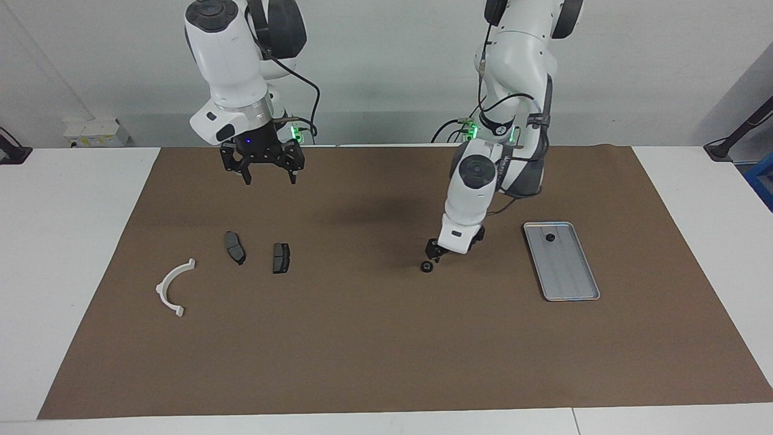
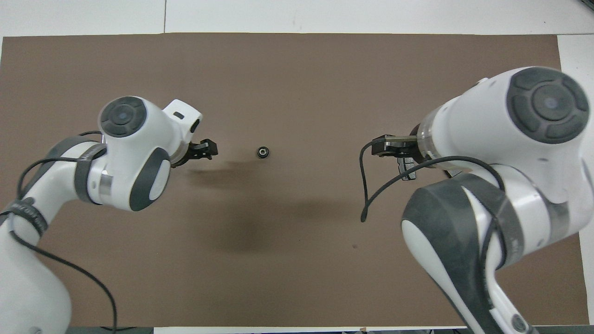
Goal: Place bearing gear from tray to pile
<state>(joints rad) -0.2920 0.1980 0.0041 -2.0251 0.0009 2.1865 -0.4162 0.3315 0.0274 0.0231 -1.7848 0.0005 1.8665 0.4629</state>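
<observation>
One bearing gear (image 1: pixel 426 266) lies on the brown mat (image 1: pixel 374 338), to the right of the left gripper (image 1: pixel 433 251), whose jaws stand apart, holding nothing. Another sits in the tray (image 1: pixel 570 284). The right gripper (image 1: pixel 269 176) hangs wide above the mat, near the pile (image 1: pixel 232 260).

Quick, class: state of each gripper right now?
Left gripper: open, holding nothing, above the mat, to the left of the bearing gear.
Right gripper: open, empty.

On the brown mat (image 1: pixel 386 338) the gear (image 1: pixel 426 266) lies loose between the tray (image 1: pixel 574 290) and the pads (image 1: pixel 281 258), to the right of the left gripper (image 1: pixel 436 252), apparently open; the right gripper (image 1: pixel 269 175) hangs spread.
</observation>
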